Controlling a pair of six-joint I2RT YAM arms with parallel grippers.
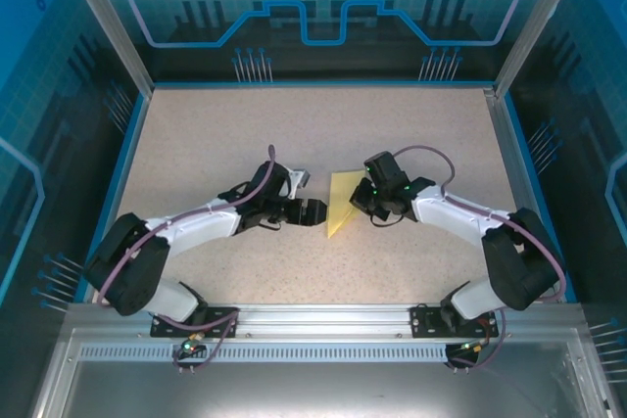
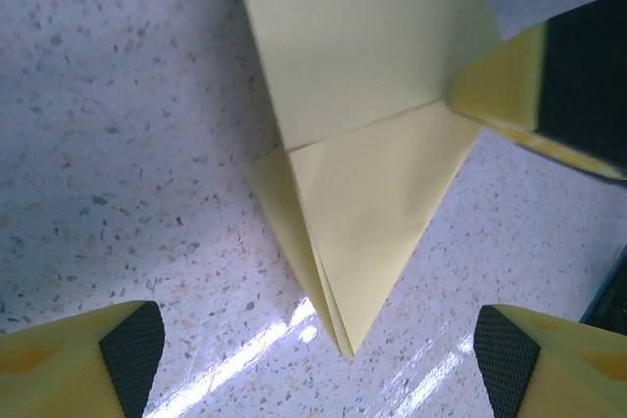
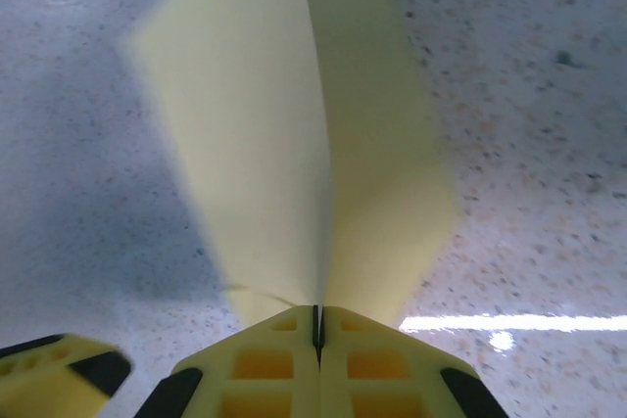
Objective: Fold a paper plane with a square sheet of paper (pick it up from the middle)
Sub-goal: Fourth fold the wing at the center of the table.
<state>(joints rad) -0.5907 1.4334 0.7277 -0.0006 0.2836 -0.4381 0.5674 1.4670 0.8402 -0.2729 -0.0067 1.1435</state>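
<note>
From the overhead view I have the pale-yellow, pointed, folded paper plane (image 1: 342, 205) at about the middle of the speckled beige bench (image 1: 196, 144). Its long axis runs from far edge to near edge. The narrow tip aims at the near edge, leaning a little left, and the wide end faces the far edge.

My right gripper (image 1: 364, 198) is at the plane's right side. On its wrist camera the right gripper's two yellow fingers (image 3: 265, 369) are pressed together on the paper (I see no gap between them). Two flaps of the plane (image 3: 245, 144) stand up and spread away from that clamp.

My left gripper (image 1: 313, 209) sits just beside the plane's left side, near the tip. On its wrist camera the yellow, black-padded fingers (image 2: 118, 359) stand wide apart. The plane's tip (image 2: 345, 345) hangs above the bench between them, touching neither. A crease crosses the plane just above the tip section, and layered edges show along the tip's left side.
</note>
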